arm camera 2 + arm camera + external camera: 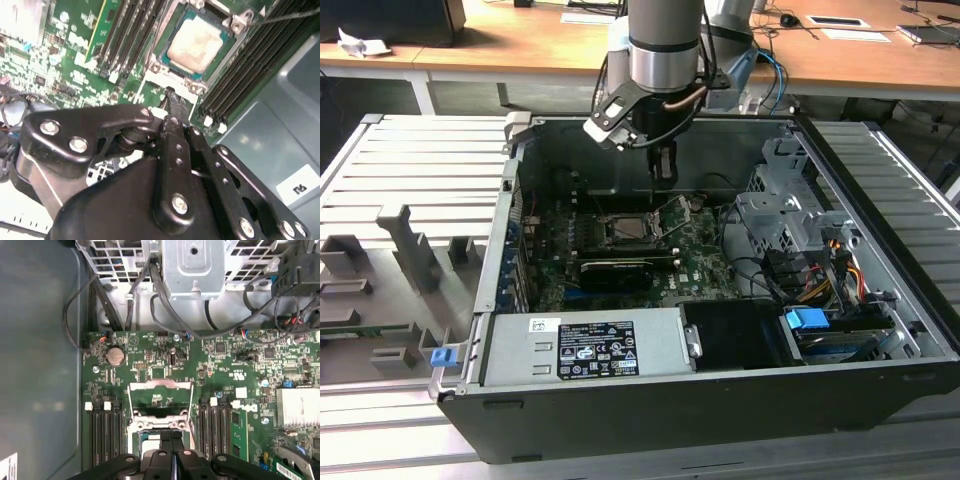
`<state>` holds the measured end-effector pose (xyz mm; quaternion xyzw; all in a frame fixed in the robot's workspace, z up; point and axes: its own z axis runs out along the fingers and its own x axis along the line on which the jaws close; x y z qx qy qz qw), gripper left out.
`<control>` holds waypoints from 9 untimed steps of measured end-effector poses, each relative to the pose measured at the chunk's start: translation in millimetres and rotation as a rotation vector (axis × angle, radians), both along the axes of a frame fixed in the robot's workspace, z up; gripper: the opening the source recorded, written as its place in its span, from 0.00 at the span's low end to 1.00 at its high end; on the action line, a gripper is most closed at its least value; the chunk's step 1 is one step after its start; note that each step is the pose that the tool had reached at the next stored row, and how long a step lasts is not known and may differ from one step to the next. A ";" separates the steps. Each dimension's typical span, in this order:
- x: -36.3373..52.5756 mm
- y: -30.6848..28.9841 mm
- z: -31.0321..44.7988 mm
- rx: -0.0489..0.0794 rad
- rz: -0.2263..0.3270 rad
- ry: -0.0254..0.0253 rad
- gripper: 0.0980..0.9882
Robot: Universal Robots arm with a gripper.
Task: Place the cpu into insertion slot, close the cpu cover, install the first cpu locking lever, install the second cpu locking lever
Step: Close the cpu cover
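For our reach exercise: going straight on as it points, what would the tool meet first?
Probably the open cover, at its end beside the chip, just ahead of the tool; depth is unclear.

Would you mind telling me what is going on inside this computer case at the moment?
A robot arm is fitting a cpu into an open case. The cpu sits in the slot. The cover is flipped open, not yet closed over the chip. The gripper, shut with nothing visibly in it, hangs just above the slot's edge nearest the cover.
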<state>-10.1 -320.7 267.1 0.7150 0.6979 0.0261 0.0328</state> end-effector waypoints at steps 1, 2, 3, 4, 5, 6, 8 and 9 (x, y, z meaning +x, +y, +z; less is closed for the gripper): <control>0.1 0.0 2.7 0.000 0.000 0.0000 0.01; 1.2 0.1 3.7 0.001 0.000 -0.0001 0.01; 9.3 0.0 3.8 0.000 0.000 0.0000 0.01; 16.4 0.1 3.4 0.000 0.000 0.0001 0.01; 20.2 0.1 3.1 0.000 0.001 0.0003 0.01; 24.9 0.1 2.7 0.000 0.003 0.0002 0.01; 33.7 0.2 -0.8 0.000 0.007 0.0005 0.01; 37.8 0.2 -2.6 0.000 0.010 0.0005 0.01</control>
